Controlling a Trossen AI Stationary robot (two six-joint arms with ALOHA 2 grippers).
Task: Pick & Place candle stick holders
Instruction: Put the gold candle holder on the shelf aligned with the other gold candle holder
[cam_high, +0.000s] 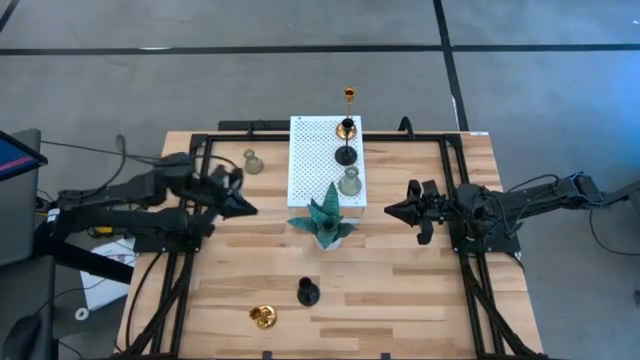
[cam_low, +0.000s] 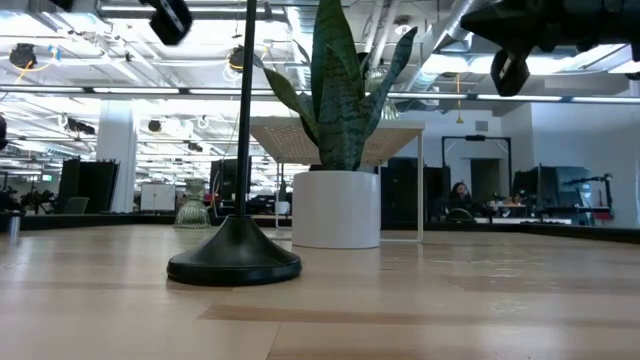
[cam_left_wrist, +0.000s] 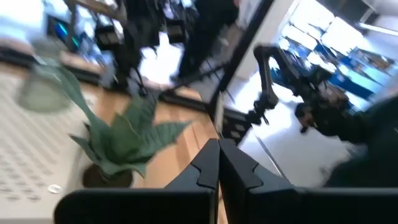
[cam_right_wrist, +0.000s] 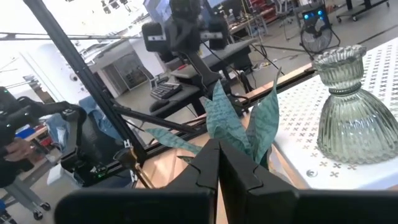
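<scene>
A white perforated board (cam_high: 318, 160) lies at the table's far middle. On its right strip stand a gold stemmed holder (cam_high: 348, 112), a black holder (cam_high: 345, 153) and a grey-green bell-shaped holder (cam_high: 349, 182). The bell-shaped holder also shows in the right wrist view (cam_right_wrist: 345, 106). A second grey-green holder (cam_high: 253, 161) stands on the table left of the board. A second black holder (cam_high: 308, 292) stands near the front edge, its round base large in the low view (cam_low: 234, 262). A second gold holder (cam_high: 263, 317) lies beside it. My left gripper (cam_high: 245, 208) and my right gripper (cam_high: 392, 210) are shut and empty, on either side of the teal plant ornament (cam_high: 325, 220).
The teal plant ornament in its white pot (cam_low: 337, 205) stands at the board's near edge, between the two grippers. Dark frame rails (cam_high: 190, 250) run along the table's left and right sides. Bare wood lies between the plant and the two front holders.
</scene>
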